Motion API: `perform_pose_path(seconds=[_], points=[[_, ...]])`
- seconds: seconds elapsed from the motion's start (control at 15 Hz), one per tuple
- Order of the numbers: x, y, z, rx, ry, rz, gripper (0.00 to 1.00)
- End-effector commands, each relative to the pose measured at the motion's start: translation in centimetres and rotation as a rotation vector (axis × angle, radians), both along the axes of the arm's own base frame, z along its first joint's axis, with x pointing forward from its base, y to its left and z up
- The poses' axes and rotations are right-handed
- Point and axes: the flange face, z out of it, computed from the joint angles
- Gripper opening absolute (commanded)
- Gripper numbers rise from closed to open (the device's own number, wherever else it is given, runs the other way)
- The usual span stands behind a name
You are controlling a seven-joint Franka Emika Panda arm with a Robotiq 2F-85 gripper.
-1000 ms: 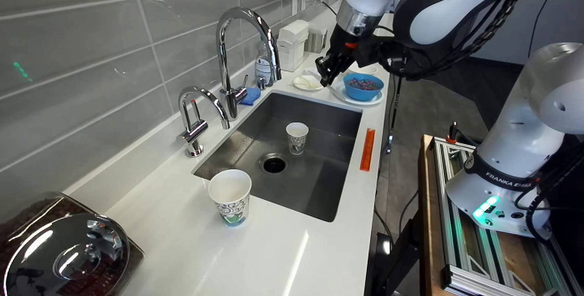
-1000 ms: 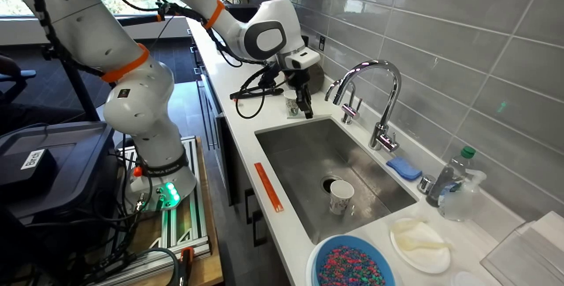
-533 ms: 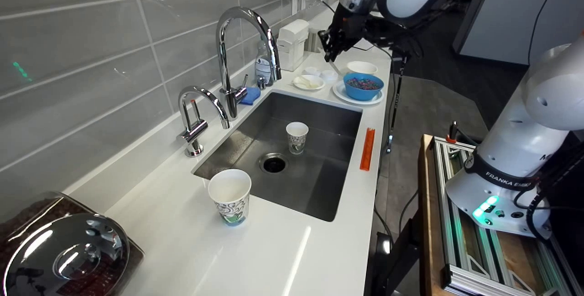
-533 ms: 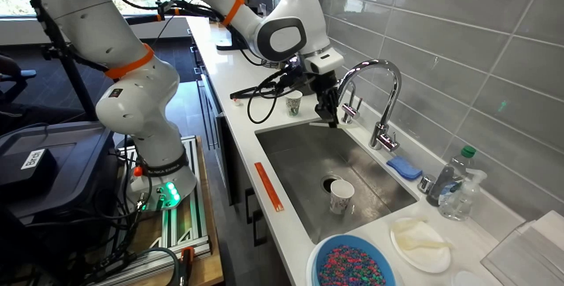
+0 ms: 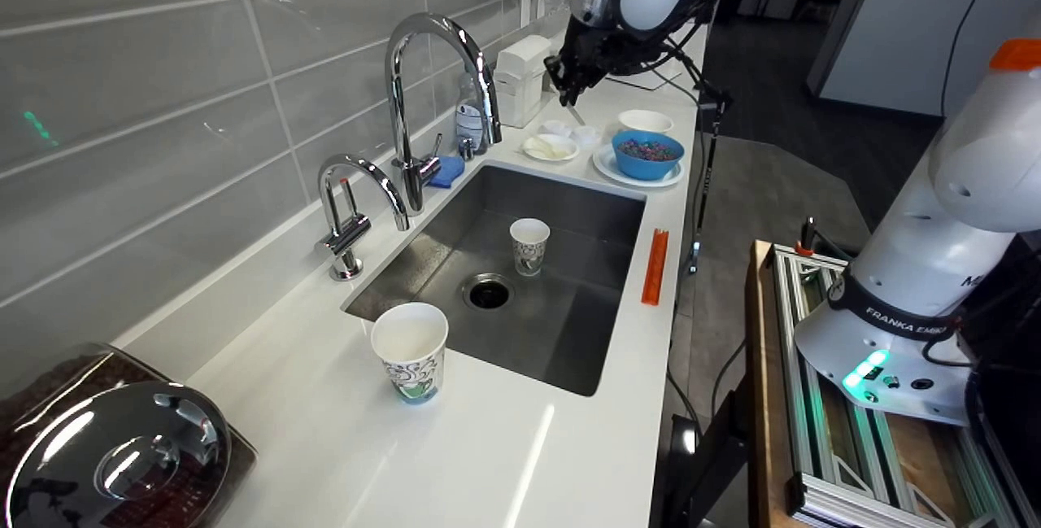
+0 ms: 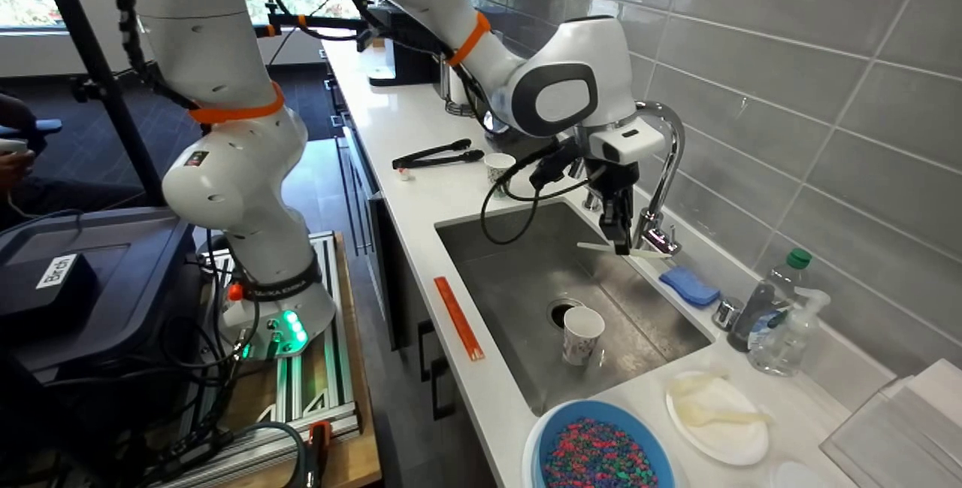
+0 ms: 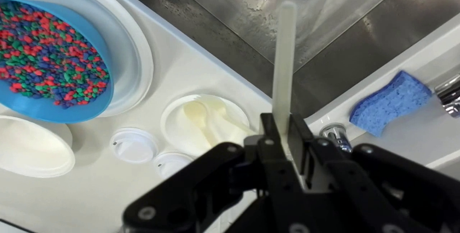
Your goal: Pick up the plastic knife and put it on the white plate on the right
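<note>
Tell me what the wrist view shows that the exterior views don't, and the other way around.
Only the wrist view: a clear look at both gripper fingers flanking the plastic knife, plus small dark marks on the two white lids.

Only the exterior views, in both: the sink drain, the orange strip and a patterned cup on the counter.

Shared by all: the knife, the small white plate, the blue bowl and the blue sponge.

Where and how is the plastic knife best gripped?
Probably near the middle of the plastic knife, from above, closing on its long sides, as the gripper does: it is long, thin and looks roughly level, both ends projecting.
</note>
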Motion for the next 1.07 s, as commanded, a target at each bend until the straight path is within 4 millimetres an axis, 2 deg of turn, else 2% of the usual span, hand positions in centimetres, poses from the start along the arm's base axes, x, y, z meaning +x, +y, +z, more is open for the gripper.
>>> perform_pose_path(seconds=[0.0, 0.33, 0.4, 0.6, 1.0], points=[[3.1, -1.5, -3.2, -0.016, 0.062, 0.092, 0.04], [4.6, -5.5, -6.4, 0.016, 0.123, 0.104, 0.04], [3.6, -4.1, -5.3, 0.003, 0.105, 0.097, 0.15], [4.1, -5.7, -6.3, 0.01, 0.118, 0.096, 0.15], [4.5, -5.5, -6.2, 0.008, 0.114, 0.101, 0.15]])
